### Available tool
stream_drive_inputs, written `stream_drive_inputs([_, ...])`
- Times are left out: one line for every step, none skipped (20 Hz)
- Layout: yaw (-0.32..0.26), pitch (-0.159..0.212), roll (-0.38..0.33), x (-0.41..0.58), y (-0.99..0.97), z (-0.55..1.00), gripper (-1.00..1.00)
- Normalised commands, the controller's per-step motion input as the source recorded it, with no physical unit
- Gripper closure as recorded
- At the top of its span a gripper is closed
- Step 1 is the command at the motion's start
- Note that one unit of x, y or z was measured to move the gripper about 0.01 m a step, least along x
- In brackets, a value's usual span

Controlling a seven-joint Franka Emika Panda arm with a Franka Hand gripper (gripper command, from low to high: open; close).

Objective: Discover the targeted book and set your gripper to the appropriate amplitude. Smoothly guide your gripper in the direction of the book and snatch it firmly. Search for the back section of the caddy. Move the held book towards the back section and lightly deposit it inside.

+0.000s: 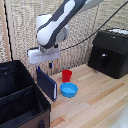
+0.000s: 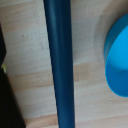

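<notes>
Closest to the viewer, a large black fabric caddy [image 1: 20, 97] fills the near corner of the wooden table [image 1: 95, 100] at the exterior view's left, with a divider splitting it into a nearer compartment and a back section [image 1: 14, 77] beyond it. Just beside the caddy's outer wall, a thin navy-blue book [image 1: 46, 82] stands on its long edge, and it stays upright on its own, with a gap between it and that wall. Its top edge faces upward, offering a narrow strip to pinch.

Directly above the book hangs the white arm's gripper [image 1: 50, 65]. Its blue tips point down toward that edge. The claw is open, though the tips are small here, and the wrist view shows no fingers, only the book's edge [image 2: 61, 65] as a dark band running across pale wood.

Near the book, toward the middle of the table, sit a blue bowl [image 1: 69, 90] and a small red cup [image 1: 66, 75]. A black boxy appliance [image 1: 109, 52] stands at the far edge, well apart.
</notes>
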Motion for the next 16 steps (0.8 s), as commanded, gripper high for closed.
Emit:
stream_drive_inputs([0.061, 0.0, -0.081, 0.0, 0.02, -0.27, -1.0])
stream_drive_inputs([0.056, 0.002, -0.08, 0.0, 0.0, -0.29, -1.0])
stream_drive_inputs([0.051, 0.002, -0.091, 0.0, 0.02, -0.31, -1.0])
stream_drive_inputs([0.051, 0.01, -0.096, 0.0, 0.01, -0.33, -1.0])
stream_drive_inputs([0.044, 0.009, -0.084, 0.009, 0.0, -0.31, -1.0])
stream_drive_inputs([0.036, 0.009, -0.086, 0.04, 0.05, -0.31, -1.0])
stream_drive_inputs([0.04, 0.002, -0.068, 0.037, 0.02, -0.29, -1.0])
stream_drive_inputs([0.051, 0.0, -0.055, 0.06, 0.0, -0.32, -1.0])
stream_drive_inputs([0.062, 0.0, -0.055, 0.117, 0.02, -0.32, -1.0])
stream_drive_inputs([0.065, 0.0, -0.06, 0.143, 0.05, -0.29, -1.0])
stream_drive_inputs([0.06, 0.0, -0.063, 0.169, 0.07, -0.25, -1.0])
stream_drive_inputs([0.054, 0.0, -0.052, 0.16, 0.05, -0.21, -1.0])
stream_drive_inputs([0.017, 0.0, -0.024, 0.12, 0.03, -0.12, 1.0])
stream_drive_inputs([0.0, 0.0, -0.006, 0.023, 0.02, -0.08, 1.0])
stream_drive_inputs([0.0, 0.016, -0.009, 0.0, 0.05, -0.02, 1.0])
stream_drive_inputs([0.0, 0.034, -0.012, 0.0, 0.05, -0.03, 1.0])
